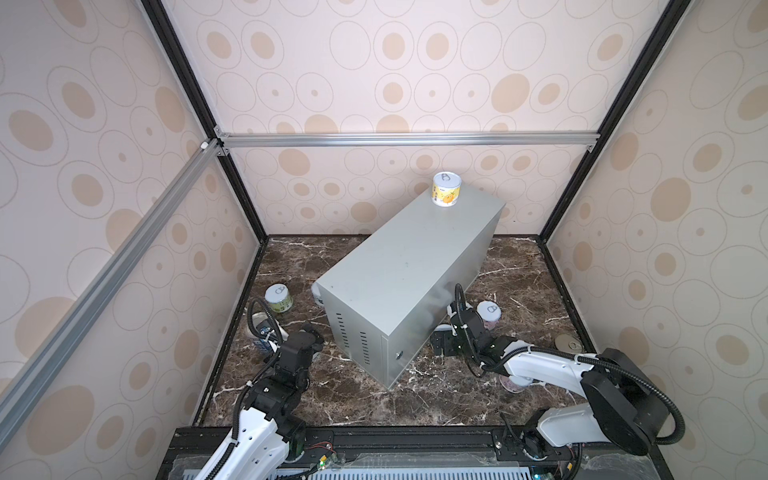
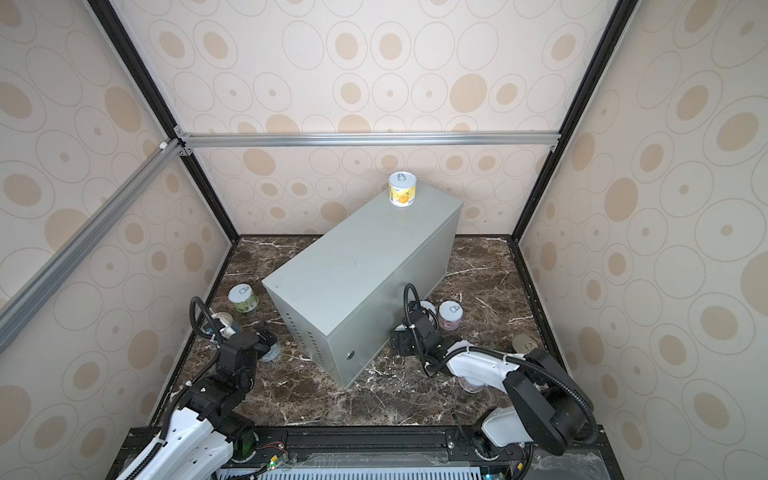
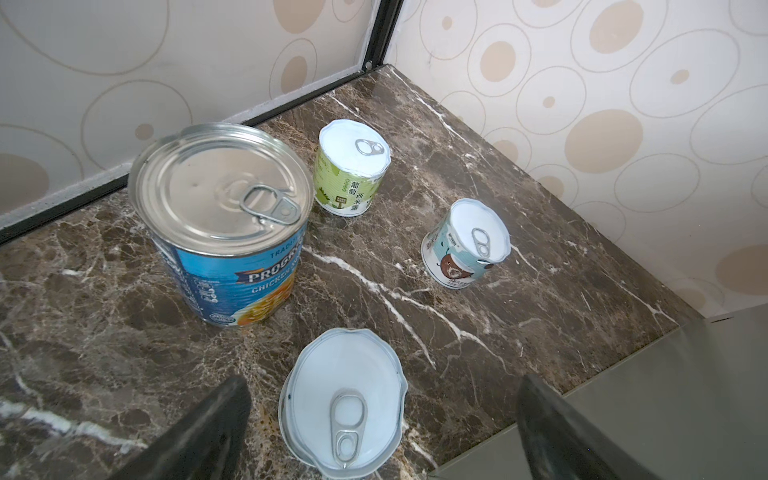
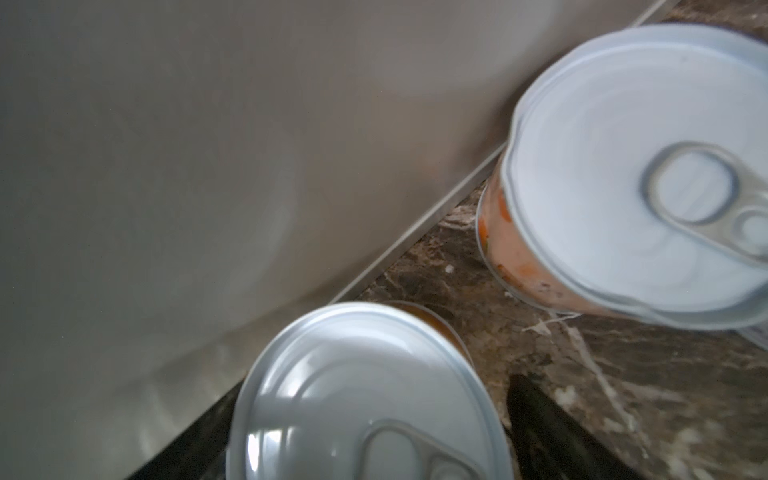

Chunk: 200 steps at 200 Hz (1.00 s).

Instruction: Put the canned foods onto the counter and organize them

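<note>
Left pincer: released; my fingers stand wide on either side of a white-lidded short can, clear of it.
Right pincer: over a silver-lidded can just beside the bench wall; I cannot tell if I grip it.
Near left: Progresso can, green can and teal can, upright on the marble.
Near right: orange-labelled can.
Bench top: yellow can, upright at the far end.

The box takes the middle of the surface; its top lies open save a yellow can at the far end. Left of it, a Progresso can, green can and teal can crowd the lane, with a white-lidded can between the left tool's spread fingers. Right of it, a silver-lidded can and an orange can stand just beside the box wall. The front strip is open.
</note>
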Motion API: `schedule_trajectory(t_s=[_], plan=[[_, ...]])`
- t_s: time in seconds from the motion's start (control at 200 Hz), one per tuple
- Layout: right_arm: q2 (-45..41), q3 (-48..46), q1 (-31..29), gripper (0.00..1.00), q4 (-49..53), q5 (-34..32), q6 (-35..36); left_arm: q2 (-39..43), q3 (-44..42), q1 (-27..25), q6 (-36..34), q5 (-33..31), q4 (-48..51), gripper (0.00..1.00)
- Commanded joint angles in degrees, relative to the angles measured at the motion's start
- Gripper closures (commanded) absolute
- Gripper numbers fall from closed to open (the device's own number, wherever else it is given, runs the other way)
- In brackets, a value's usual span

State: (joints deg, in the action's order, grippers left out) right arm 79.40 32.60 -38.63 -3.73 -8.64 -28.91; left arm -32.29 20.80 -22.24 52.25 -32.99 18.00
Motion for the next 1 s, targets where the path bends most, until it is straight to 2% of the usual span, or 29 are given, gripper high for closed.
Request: schedule_trajectory(t_s=[0.0,0.23,0.405,0.66,0.825,0.995], plan=[[-1.09,-0.96,-0.39,0.08,-0.93,-4.77,-1.33,-0.70,-0.10,0.03,0.04,-1.60,-1.74,0.01],[-3.77,0.22,-0.44,0.10,6.75,-10.71,-0.19,-1.07,-0.06,0.10,-0.37,-1.16,-2.52,0.01],[-6.36,-0.49,-0.37,0.10,11.47,-14.21,-1.95,0.18,-0.54,0.11,-0.30,-1.04,-2.79,0.01],[-9.45,-3.15,-0.36,0.04,7.56,-10.74,-0.27,-0.47,-0.34,0.16,-0.78,-0.30,-3.47,0.01],[-5.82,-3.34,-0.39,0.01,3.89,-7.80,-0.74,0.52,-0.75,0.12,-0.75,-0.20,-3.35,0.00],[-1.78,-3.02,-0.41,0.01,1.51,-7.73,-1.50,1.42,-1.45,0.16,-0.69,0.00,-3.06,0.01]])
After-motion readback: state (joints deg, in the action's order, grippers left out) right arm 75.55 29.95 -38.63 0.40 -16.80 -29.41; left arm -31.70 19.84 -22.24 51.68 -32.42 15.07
